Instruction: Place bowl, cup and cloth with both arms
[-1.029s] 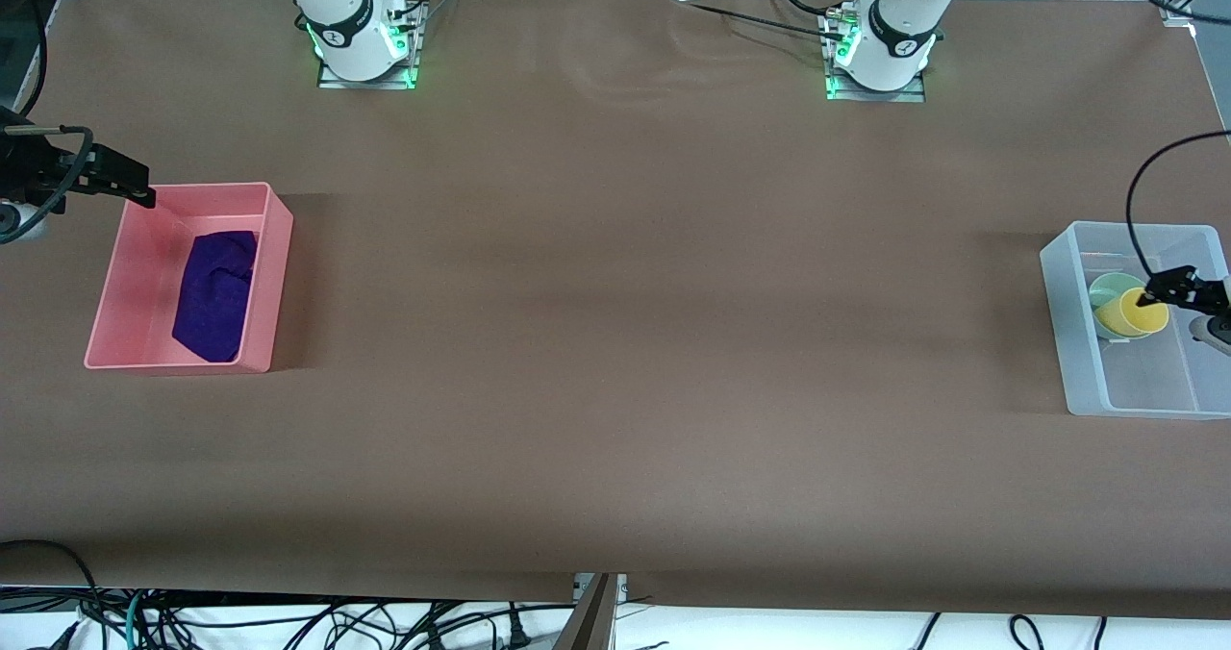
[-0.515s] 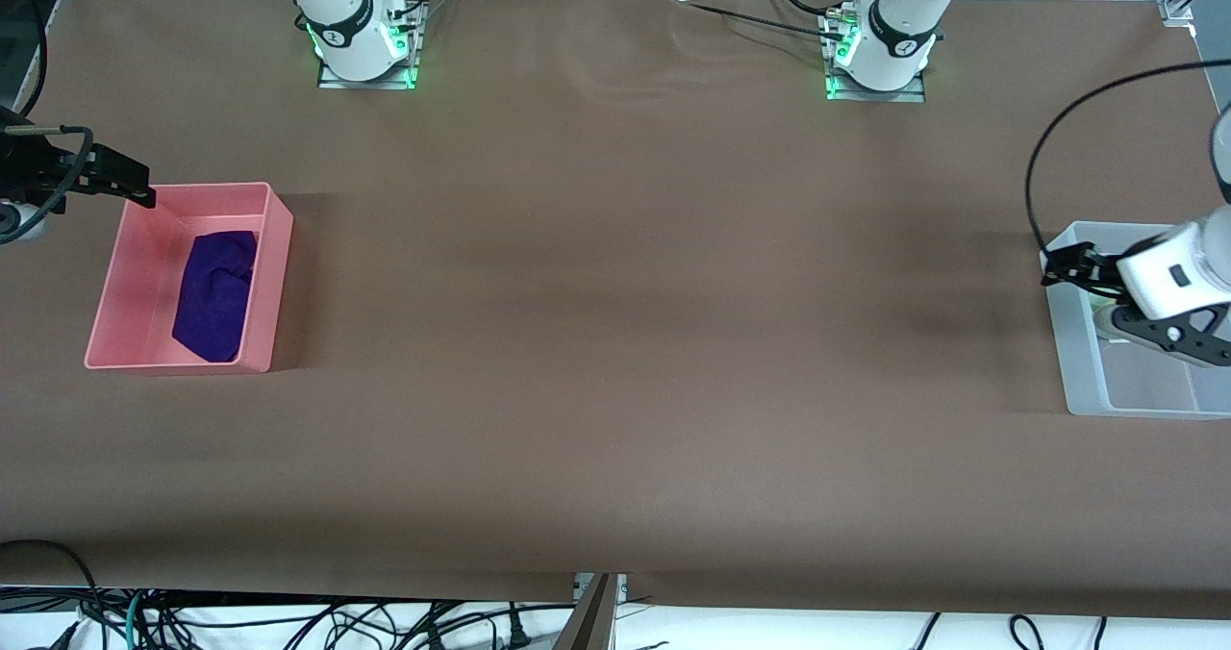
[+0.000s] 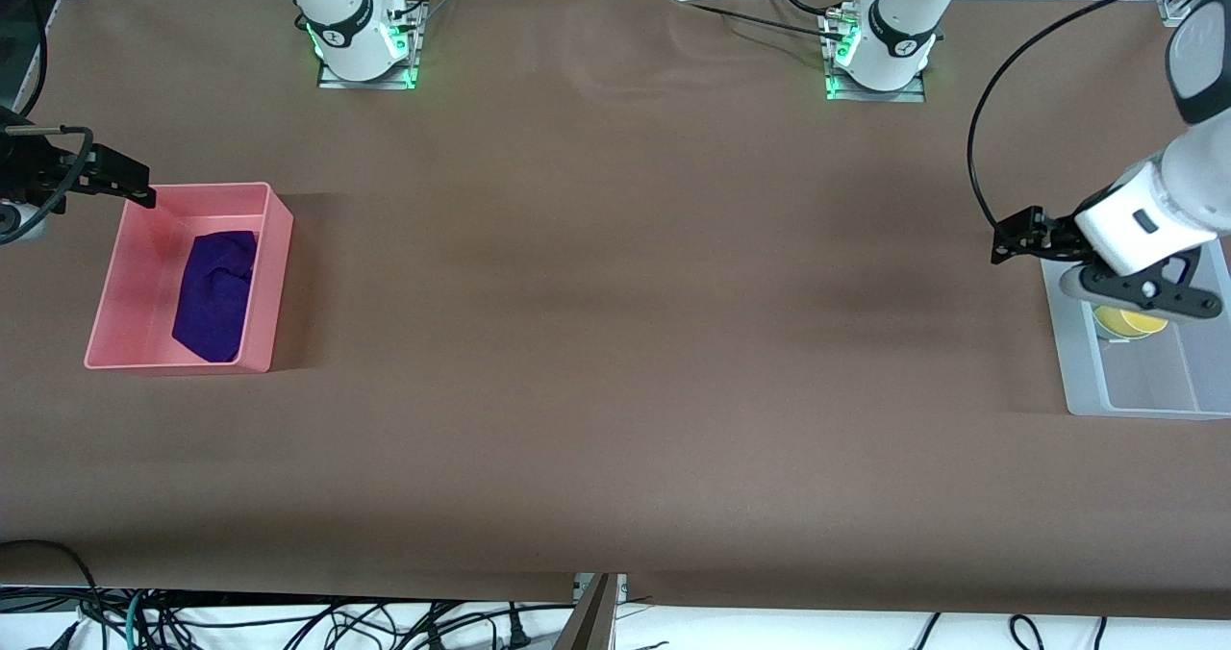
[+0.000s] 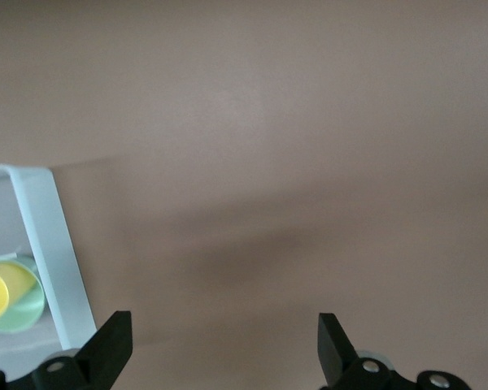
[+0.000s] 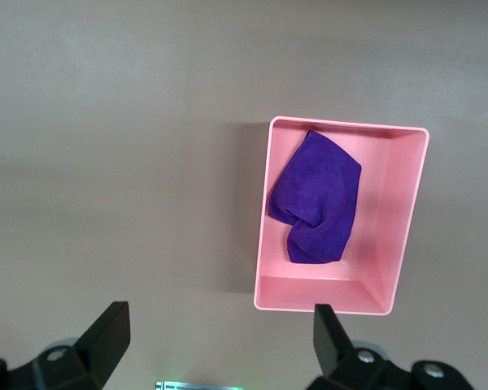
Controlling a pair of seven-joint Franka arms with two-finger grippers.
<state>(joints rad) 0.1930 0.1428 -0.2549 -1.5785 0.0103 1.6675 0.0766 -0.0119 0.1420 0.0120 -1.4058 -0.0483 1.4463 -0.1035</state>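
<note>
The yellow cup (image 3: 1131,322) lies tilted in the pale green bowl (image 4: 23,314), and both are inside a clear bin (image 3: 1079,373) at the left arm's end of the table. The left wrist view also shows the cup (image 4: 2,290). In the front view the left arm hides most of the bowl. My left gripper (image 3: 1016,237) is open and empty, up over the table just beside the clear bin (image 4: 52,244); its jaws (image 4: 224,329) frame bare table. The purple cloth (image 3: 217,294) lies in a pink bin (image 3: 276,275). My right gripper (image 3: 127,183) is open and empty, over that bin's corner.
The right wrist view looks down on the cloth (image 5: 315,199) in the pink bin (image 5: 400,231), past the right gripper (image 5: 220,321). The two arm bases (image 3: 361,39) (image 3: 880,49) stand along the table's edge farthest from the front camera. The brown table (image 3: 615,342) stretches between the bins.
My left gripper has let go of the cup, risen out of the clear bin and moved toward the table's middle. The right arm has not moved.
</note>
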